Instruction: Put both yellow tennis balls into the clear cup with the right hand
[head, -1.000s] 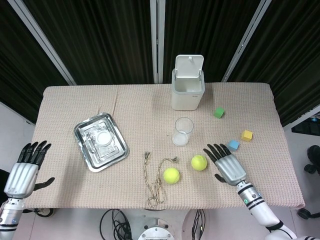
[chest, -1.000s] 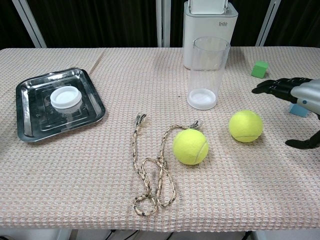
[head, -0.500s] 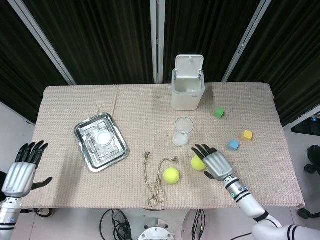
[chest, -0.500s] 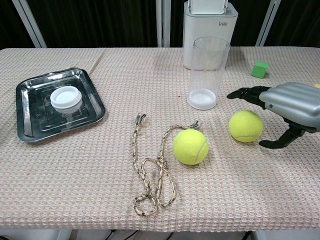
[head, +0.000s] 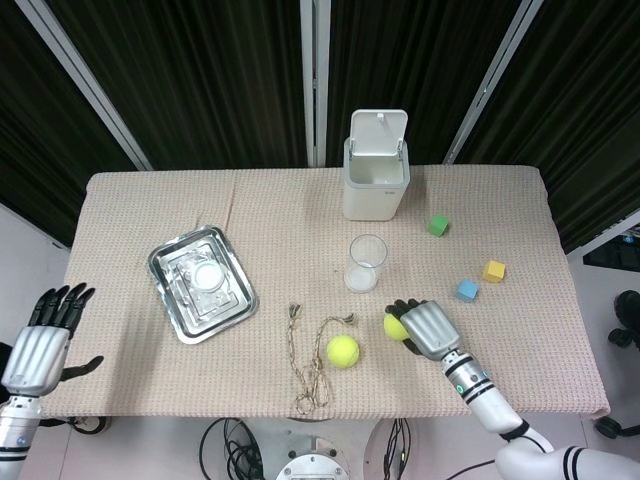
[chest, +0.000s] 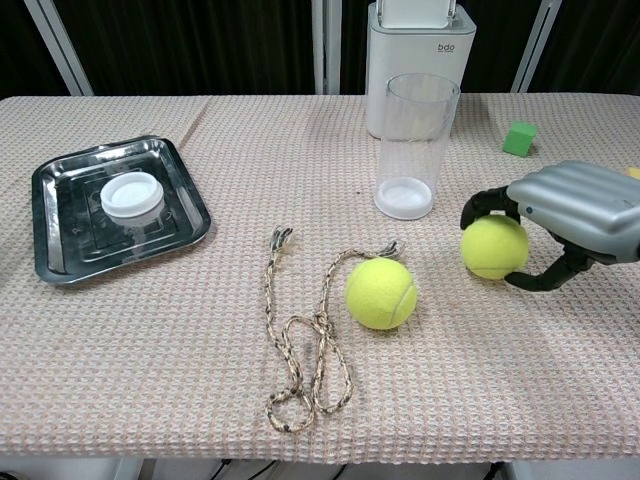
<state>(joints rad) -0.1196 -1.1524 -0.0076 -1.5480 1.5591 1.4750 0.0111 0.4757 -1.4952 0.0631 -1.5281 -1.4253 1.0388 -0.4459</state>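
Since the frames half a second ago, I have brought the right hand (chest: 560, 225) over the farther-right tennis ball (chest: 493, 247). Its fingers (chest: 487, 200), then stretched flat above the ball, now curl down over the ball's far side, and the thumb presses in from the near side. The ball sits on the tablecloth (chest: 300, 150) in the same spot as before, just right of and nearer than the clear cup (chest: 414, 145); I cannot tell whether it has left the cloth. The second tennis ball (chest: 381, 293) has not moved and lies beside the end of the rope (chest: 305, 340), apart from the hand. The cup stands upright in front of the white bin (chest: 419, 50), with no ball in it. My left hand (head: 45, 340) stays off the table's left edge with its fingers spread, holding nothing.

Limits of view: in the head view the right hand (head: 425, 328) covers most of the gripped ball (head: 394, 325), leaving only a yellow sliver. The chest view cuts off the right wrist at the frame edge and hides the blue block (head: 467, 290) behind the hand. The left hand does not appear in the chest view.
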